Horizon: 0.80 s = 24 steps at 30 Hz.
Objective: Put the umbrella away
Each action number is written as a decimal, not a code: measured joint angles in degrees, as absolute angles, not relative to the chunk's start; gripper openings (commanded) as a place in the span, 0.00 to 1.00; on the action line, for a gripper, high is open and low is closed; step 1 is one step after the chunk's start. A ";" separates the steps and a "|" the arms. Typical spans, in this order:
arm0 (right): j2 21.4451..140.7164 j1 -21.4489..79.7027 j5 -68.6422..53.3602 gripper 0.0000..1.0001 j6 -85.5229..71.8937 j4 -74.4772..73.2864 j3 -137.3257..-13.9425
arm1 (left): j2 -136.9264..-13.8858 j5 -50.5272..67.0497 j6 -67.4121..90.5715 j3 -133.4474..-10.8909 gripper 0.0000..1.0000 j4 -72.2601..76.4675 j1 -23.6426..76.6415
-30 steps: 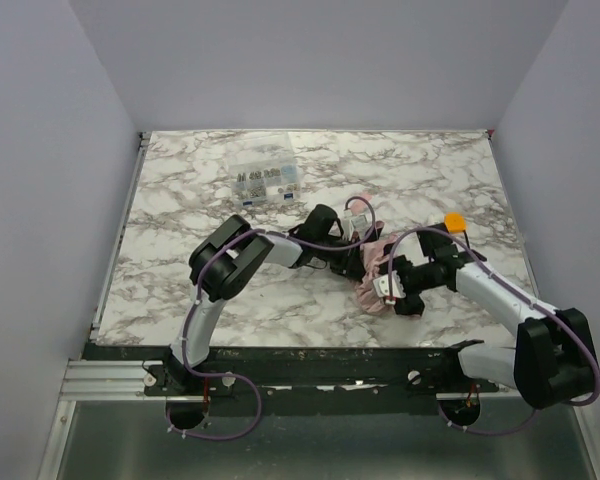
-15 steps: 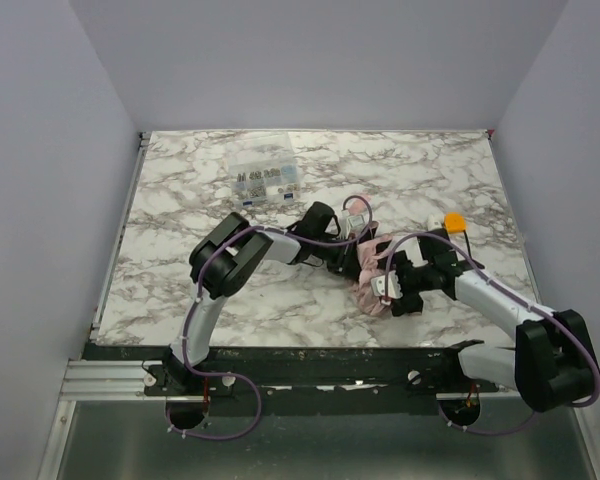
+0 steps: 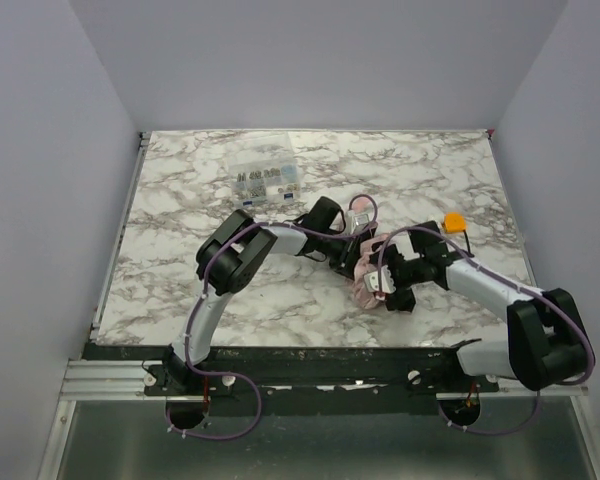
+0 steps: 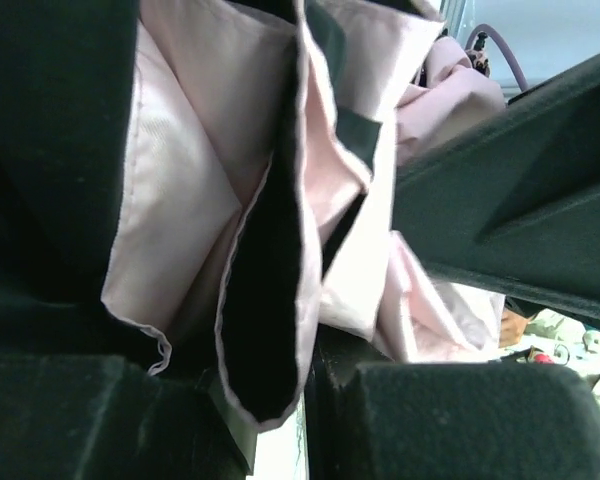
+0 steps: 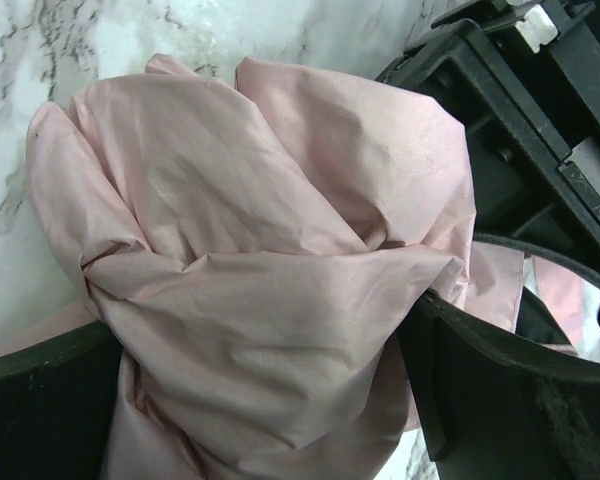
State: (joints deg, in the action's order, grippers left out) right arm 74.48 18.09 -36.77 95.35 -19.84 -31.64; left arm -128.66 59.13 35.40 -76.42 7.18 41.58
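Pink umbrella (image 3: pixel 364 284) lies bunched on marble table (image 3: pixel 200 200).

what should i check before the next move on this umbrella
1. Left gripper pinches umbrella fabric: ok.
2. Right gripper jaws wide, one on each side of the bundle: ok.
3. Bundle folded tight: not ok, loose and crumpled.
4. Strap fastened: cannot tell, no strap in view.
5. Clear box and orange object apart from the bundle: ok.
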 measured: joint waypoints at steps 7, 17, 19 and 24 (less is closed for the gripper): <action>86.46 18.37 -36.29 0.59 90.70 -30.09 -42.50 | -128.90 59.90 36.05 -77.36 0.35 5.87 40.88; 90.28 18.81 -35.07 0.32 89.10 -34.52 -45.80 | -122.06 57.95 44.97 -70.28 0.62 13.26 38.06; 90.26 18.81 -35.03 0.31 88.84 -34.46 -45.76 | -119.59 57.78 46.41 -69.54 0.62 14.31 36.99; 89.19 18.83 -35.09 0.21 88.60 -33.47 -44.60 | -111.18 55.22 46.96 -68.10 0.63 16.80 34.81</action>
